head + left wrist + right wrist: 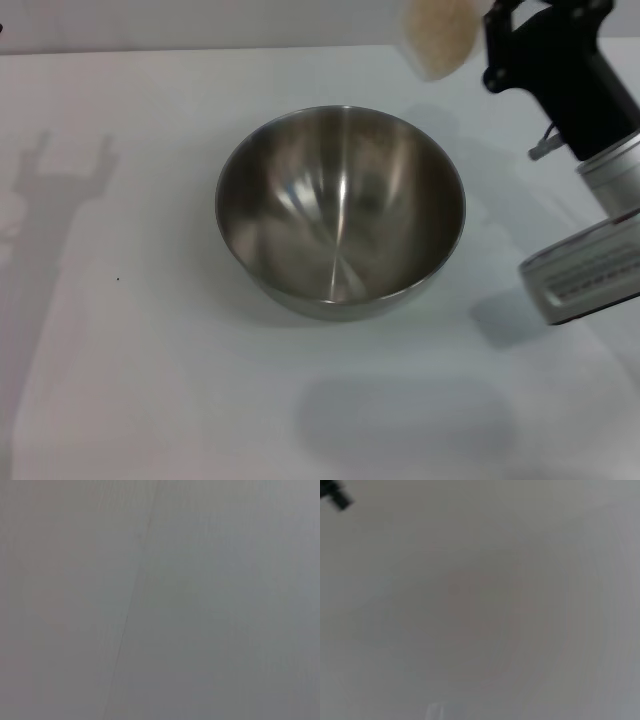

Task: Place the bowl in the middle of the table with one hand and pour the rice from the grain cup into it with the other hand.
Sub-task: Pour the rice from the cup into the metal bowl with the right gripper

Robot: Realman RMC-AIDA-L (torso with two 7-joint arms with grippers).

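White and unmarked, the table filled nearly the whole head view, with the bowl standing upright on it near the middle. The steel inside of the bowl was bare and shiny, with no grains lying in it.

Beyond the bowl and toward the robot's right, the right gripper held the grain cup up off the table, at the top edge of the view. The cup was clenched at its side by the black fingers, and it was packed with pale rice; it appeared tilted toward the bowl, though the cropping at the edge left that uncertain. The cup sat just past the bowl's far right rim rather than over its centre.

On the table to the left of the bowl lay a forked shadow shaped like an arm and gripper. The left gripper itself was out of every view. Both wrist views gave only a blurred pale surface, the right one with a small dark piece in one corner.
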